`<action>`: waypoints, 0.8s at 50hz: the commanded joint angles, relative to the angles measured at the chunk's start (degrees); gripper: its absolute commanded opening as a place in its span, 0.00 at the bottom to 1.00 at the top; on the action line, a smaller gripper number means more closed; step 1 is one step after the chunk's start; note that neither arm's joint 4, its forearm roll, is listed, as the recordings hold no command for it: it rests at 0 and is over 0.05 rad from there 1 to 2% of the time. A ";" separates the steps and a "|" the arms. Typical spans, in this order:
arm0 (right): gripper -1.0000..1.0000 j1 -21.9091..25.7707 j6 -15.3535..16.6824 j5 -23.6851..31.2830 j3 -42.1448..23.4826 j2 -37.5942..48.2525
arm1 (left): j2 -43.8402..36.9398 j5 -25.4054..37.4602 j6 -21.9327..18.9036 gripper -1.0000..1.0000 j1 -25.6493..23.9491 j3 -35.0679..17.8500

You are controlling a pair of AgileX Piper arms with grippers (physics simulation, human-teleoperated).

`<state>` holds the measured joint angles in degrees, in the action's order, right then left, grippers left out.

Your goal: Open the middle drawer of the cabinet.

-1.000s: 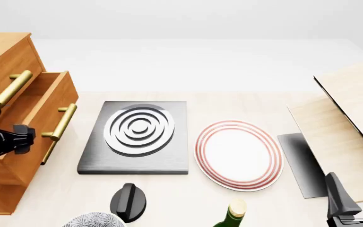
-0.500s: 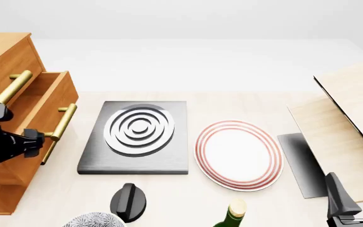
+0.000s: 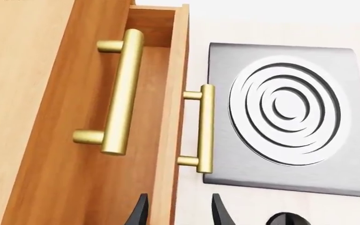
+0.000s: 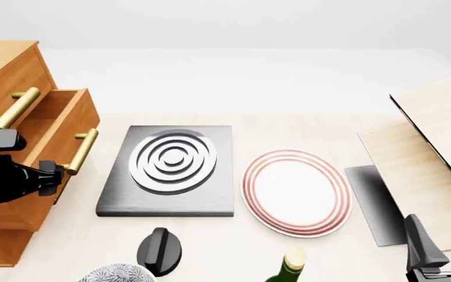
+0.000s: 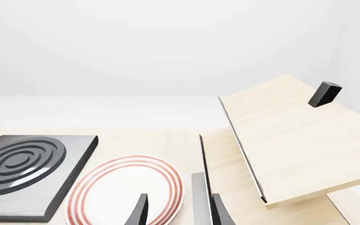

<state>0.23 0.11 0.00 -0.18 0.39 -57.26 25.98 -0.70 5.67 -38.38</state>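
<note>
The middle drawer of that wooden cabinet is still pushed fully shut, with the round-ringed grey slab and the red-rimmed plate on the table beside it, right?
Not quite. The middle drawer is pulled partly out of the cabinet; the front view shows its open box jutting past the upper front, and the left wrist view agrees. The rest holds: the ringed grey slab and the red-rimmed plate lie on the table beside it.

Both arms are glossy black; each end effector (image 4: 49, 176) (image 4: 445, 238) carries two slim, tapering black fingers (image 3: 140, 212).

cabinet (image 4: 10, 70): orange-brown wood, matt | handle (image 3: 121, 92): brass, satin | slab (image 4: 168, 202): brushed grey metal | plate (image 4: 296, 192): glossy white, red-ringed
</note>
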 commanded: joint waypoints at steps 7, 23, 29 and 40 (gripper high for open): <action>1.00 0.00 0.00 0.00 0.00 -0.01 | 2.12 1.08 0.10 1.00 -3.48 0.85; 1.00 0.00 -0.01 0.00 0.00 0.01 | 1.55 0.05 -0.11 1.00 -4.78 1.79; 1.00 0.00 -0.01 0.00 0.00 0.00 | 1.36 -0.12 -0.09 1.00 -5.25 1.57; 1.00 0.01 0.00 0.00 0.00 0.00 | 1.04 -0.42 -0.24 1.00 -5.81 1.93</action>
<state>0.23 0.11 0.00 -0.18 0.38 -57.38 24.42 -0.79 2.44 -37.52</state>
